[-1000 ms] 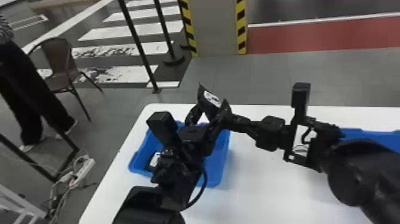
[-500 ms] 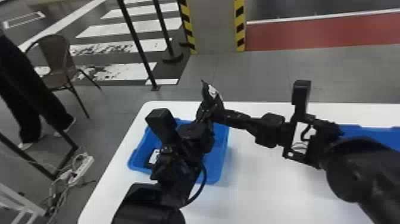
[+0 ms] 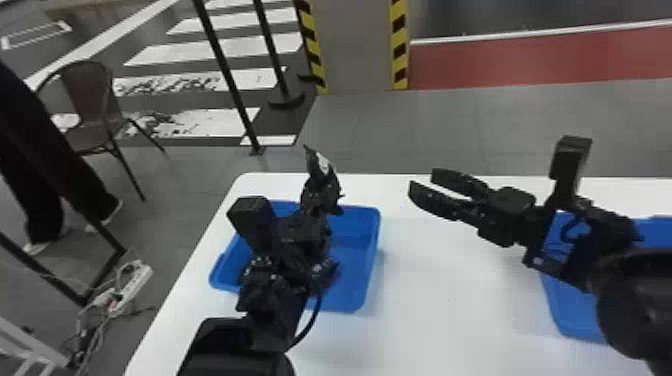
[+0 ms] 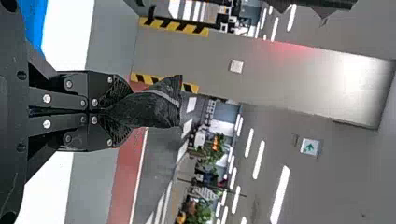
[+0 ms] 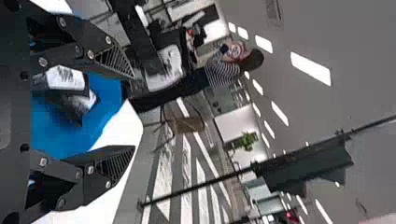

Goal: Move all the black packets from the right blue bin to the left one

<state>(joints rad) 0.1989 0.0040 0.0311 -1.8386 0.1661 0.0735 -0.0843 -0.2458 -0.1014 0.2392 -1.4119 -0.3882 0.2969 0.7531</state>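
Blue walls mark out the left bin [image 3: 369, 255] on the white worktop [image 3: 440, 310] in the head view. Above the bin, the left end effector [image 3: 320, 192] grips a raised black packet [image 3: 324, 167]. Right of the bin, the right end effector [image 3: 421, 181] hangs with its fingers spread; farther right is the right bin [image 3: 580, 320], partly behind that arm. The left wrist view shows the left end effector [image 4: 122, 110] closed on the crumpled packet. In the right wrist view, a black-and-white packet [image 5: 70, 88] lies inside the left bin, beyond wide-set, empty fingers [image 5: 114, 158].
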